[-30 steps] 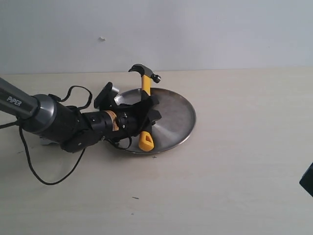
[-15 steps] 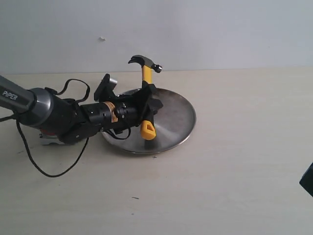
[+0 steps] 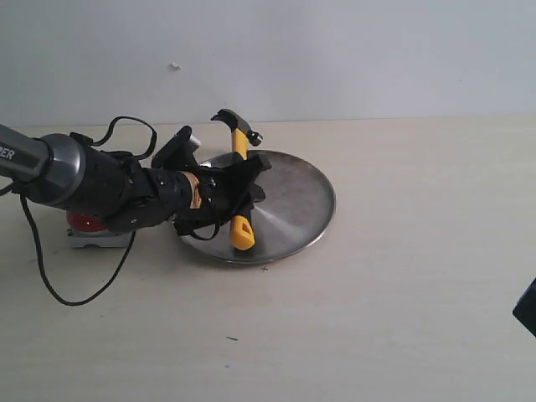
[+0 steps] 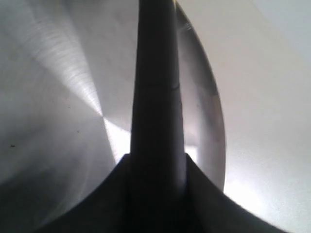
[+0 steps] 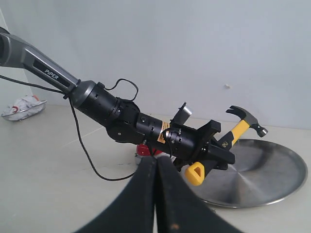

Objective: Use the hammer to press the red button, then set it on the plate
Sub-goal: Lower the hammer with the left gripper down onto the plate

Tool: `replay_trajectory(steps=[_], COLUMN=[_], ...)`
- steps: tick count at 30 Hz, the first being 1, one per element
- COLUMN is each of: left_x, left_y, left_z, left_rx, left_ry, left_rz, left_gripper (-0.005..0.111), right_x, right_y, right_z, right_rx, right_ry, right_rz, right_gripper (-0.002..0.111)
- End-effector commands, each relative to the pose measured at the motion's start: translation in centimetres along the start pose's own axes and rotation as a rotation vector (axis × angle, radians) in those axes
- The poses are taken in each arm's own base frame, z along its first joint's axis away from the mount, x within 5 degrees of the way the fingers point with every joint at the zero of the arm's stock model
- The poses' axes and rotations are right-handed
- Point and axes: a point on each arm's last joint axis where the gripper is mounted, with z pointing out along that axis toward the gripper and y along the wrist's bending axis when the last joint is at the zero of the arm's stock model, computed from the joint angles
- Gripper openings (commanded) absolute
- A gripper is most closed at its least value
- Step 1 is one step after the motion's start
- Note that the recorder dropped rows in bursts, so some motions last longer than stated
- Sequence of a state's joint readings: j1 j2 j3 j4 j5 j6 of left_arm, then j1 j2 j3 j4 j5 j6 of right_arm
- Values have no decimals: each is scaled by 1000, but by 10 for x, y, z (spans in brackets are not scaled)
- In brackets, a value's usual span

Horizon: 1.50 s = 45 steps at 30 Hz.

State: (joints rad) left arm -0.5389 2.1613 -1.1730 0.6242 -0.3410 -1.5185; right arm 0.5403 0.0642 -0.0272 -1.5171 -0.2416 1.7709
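Note:
The hammer [image 3: 240, 180] has a dark head and a yellow-and-black handle. My left gripper [image 3: 248, 189] is shut on the handle and holds it tilted just above the silver plate [image 3: 306, 197], head toward the wall. In the left wrist view the dark hammer handle [image 4: 156, 97] runs up the middle over the plate [image 4: 53, 82]. The red button [image 3: 82, 223] on its grey base sits left of the plate, partly hidden behind the left arm. My right gripper [image 5: 155, 158] is shut and empty, looking at the hammer [image 5: 239, 125], the plate [image 5: 274, 170] and the button [image 5: 145, 149].
A black cable [image 3: 63, 295] loops from the left arm onto the table. A dark shape [image 3: 527, 308] shows at the right edge. A crumpled white object [image 5: 22, 107] lies far off in the right wrist view. The wall stands just behind the plate.
The left arm has drawn back to the left and kept the hammer just above the plate. The red button now shows beside the arm.

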Motion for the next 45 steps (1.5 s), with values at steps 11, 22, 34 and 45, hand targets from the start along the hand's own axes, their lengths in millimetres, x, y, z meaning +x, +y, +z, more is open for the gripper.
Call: replay_trajectory(steps=[11,22,34,45], left_x=[-8,-4,-6,-6], left_y=[-11,-11,-27,-22], left_z=[-4,-4,-1,-1], left_rx=[42,10,47,-8], left_ry=[-32,-20,16,17], left_rz=[26,28,45,23], left_gripper=[0,0,7,19], right_x=[0,0,0,0], right_y=[2,2,2,2], right_z=[0,0,0,0], right_rx=[-15,-15,-16,-16], right_ry=[-1,-1,-1,-1], right_rz=[-14,-14,-14,-14], right_gripper=[0,0,0,0])
